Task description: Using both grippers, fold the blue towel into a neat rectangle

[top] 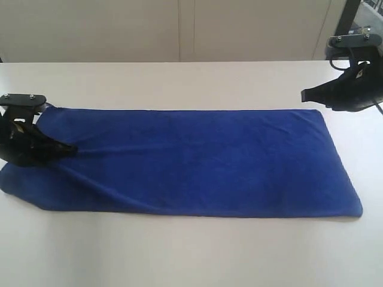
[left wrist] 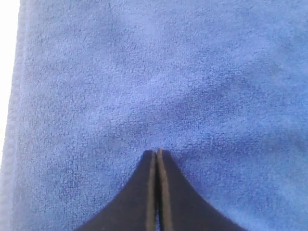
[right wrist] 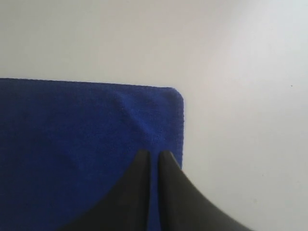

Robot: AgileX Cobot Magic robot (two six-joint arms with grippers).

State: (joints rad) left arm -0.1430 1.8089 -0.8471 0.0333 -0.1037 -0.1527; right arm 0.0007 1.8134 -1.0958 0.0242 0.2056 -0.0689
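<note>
**Colleague:** Exterior view. Where did the cloth lie?

**Operator:** I saw the blue towel [top: 203,161] spread lengthwise on the white worktop [top: 191,251]. It filled the middle of the frame from the left edge almost to the right. Its right half lay flat. Its left end was rumpled, with a ridge [top: 99,182] running from centre left down toward the near edge.

**Colleague:** And the left gripper?

**Operator:** The left gripper [top: 69,149] sat at centre left, over the towel's left end. In the left wrist view I read its fingers [left wrist: 139,192] as clenched tight, with only a hairline between them and the tips sunk in the nap. Creases fanned out from that spot, so I noted it as pressing on the towel. The hem [left wrist: 10,125] showed beside a sliver of worktop.

**Colleague:** The right one?

**Operator:** The right gripper [top: 305,94] hung at upper right, raised near the towel's far right corner [right wrist: 175,96] and not touching the cloth. Its fingers were drawn nearly together with a narrow slit between them, and they grasped nothing.
</note>
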